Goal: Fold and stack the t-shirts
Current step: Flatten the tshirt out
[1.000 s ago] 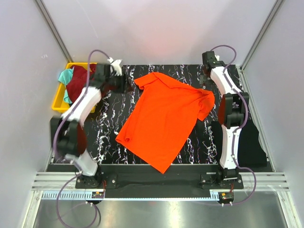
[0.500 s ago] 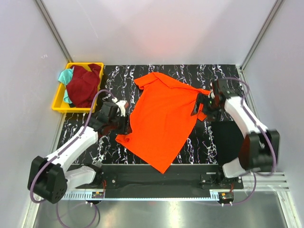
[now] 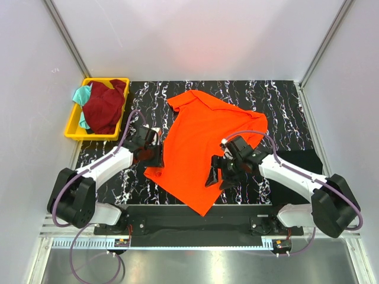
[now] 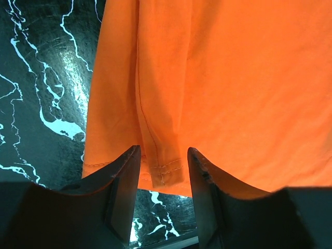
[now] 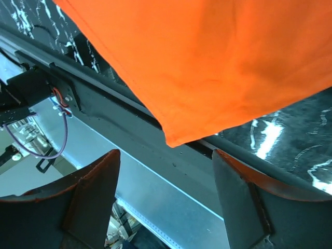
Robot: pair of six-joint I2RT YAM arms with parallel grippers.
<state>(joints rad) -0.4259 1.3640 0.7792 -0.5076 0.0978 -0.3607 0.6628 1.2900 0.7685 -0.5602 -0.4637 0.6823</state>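
An orange t-shirt (image 3: 201, 142) lies spread out diagonally on the black marbled table (image 3: 278, 100). Its near corner hangs over the table's front edge. My left gripper (image 3: 155, 158) is open, low at the shirt's left hem corner. In the left wrist view the fingers (image 4: 122, 181) straddle a folded seam of the hem (image 4: 165, 168) without closing on it. My right gripper (image 3: 214, 176) is wide open and empty above the shirt's lower right edge. In the right wrist view (image 5: 166, 161) it looks past the shirt's near corner (image 5: 176, 136).
A yellow bin (image 3: 73, 123) at the far left holds a maroon shirt (image 3: 105, 105) and a teal one (image 3: 81, 94). A flat black cloth (image 3: 293, 163) lies at the table's right side. A metal rail (image 3: 195, 228) runs along the front edge.
The left arm came from the bin back to the shirt's left hem corner. The right arm swung from the far right corner to the shirt's lower right edge. The shirt's right sleeve lies as before.
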